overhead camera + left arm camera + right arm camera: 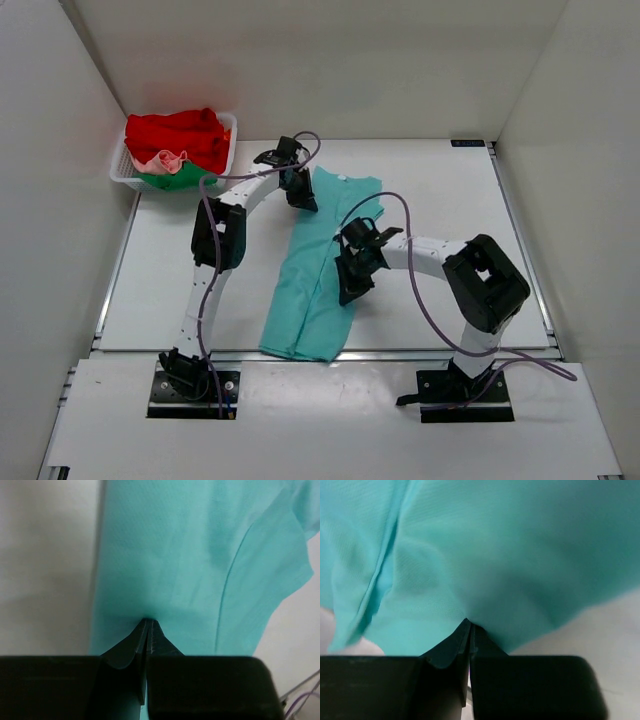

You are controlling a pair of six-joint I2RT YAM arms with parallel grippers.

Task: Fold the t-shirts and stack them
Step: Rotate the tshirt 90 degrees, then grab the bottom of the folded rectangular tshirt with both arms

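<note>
Stretched long and narrow across the table [160, 290]: teal t-shirt [310, 300]. Clamped at its far end by the left gripper [148, 622], at its right edge by the right gripper [469, 622] (cloth puckering at both tips). Heaped in the basket [119, 177], far left: red t-shirt [180, 132], pink t-shirt [165, 158], green t-shirt [176, 180].

We are viewing a white table [450, 200] filling the middle of the frame. A teal t-shirt [310, 300] is lying on it as a long narrow strip, running from centre to lower edge. A white basket [120, 176] is sitting at the upper left corner.
</note>
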